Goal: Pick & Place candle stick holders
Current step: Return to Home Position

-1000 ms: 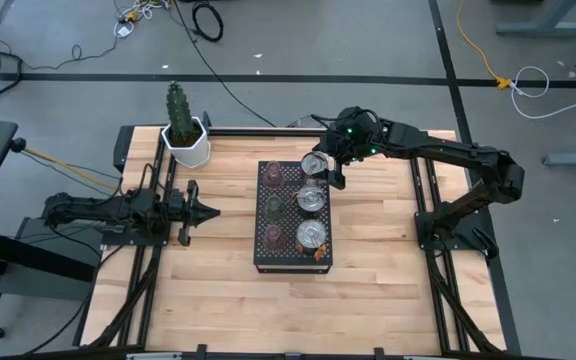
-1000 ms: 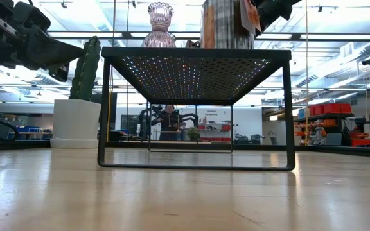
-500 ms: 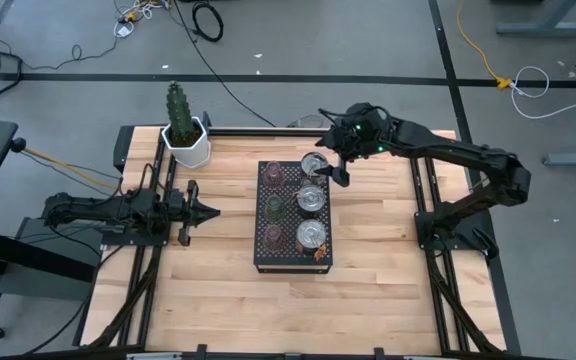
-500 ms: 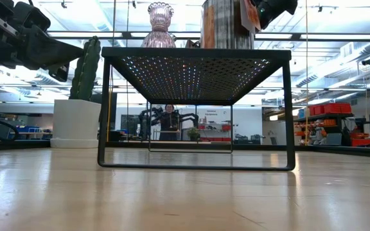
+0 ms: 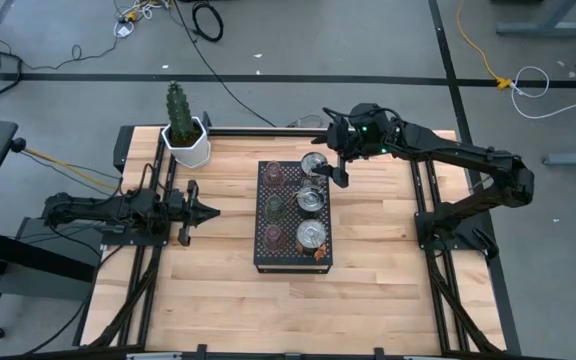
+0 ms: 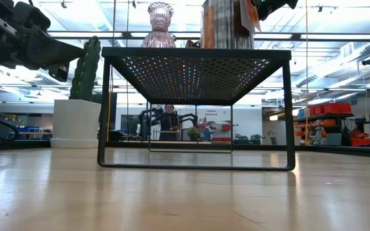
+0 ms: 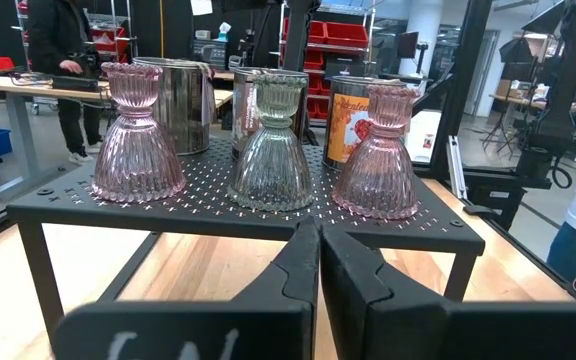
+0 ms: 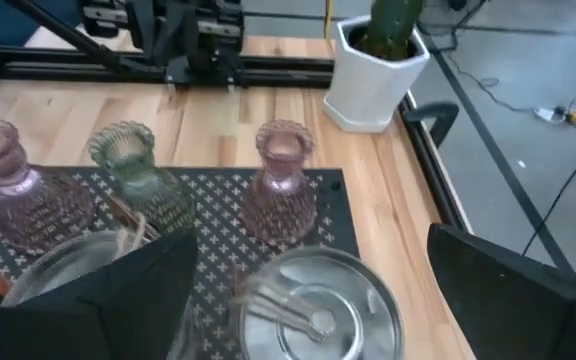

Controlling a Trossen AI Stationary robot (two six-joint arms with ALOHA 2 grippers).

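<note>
The candle stick holders [image 7: 271, 140] stand upright in two rows on the black perforated shelf [image 5: 286, 255] at the centre of the counter [image 5: 218, 290]: ribbed pink and green glass pieces beside wider silvery holders [image 5: 311, 235]. Treat them as light, rigid, brittle and slick. Take hold at the narrow neck above the flared base, with moderate squeeze. The right pincer [image 5: 334, 172] hovers spread and empty over the shelf's 1 o'clock corner. The left pincer [image 7: 317, 238], pressed together, waits at the shelf's 9 o'clock.

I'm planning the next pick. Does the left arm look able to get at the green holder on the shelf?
Probably yes: the green holder stands in the row facing the left gripper, only bare table between. The pink holders flank it closely, though.
</note>
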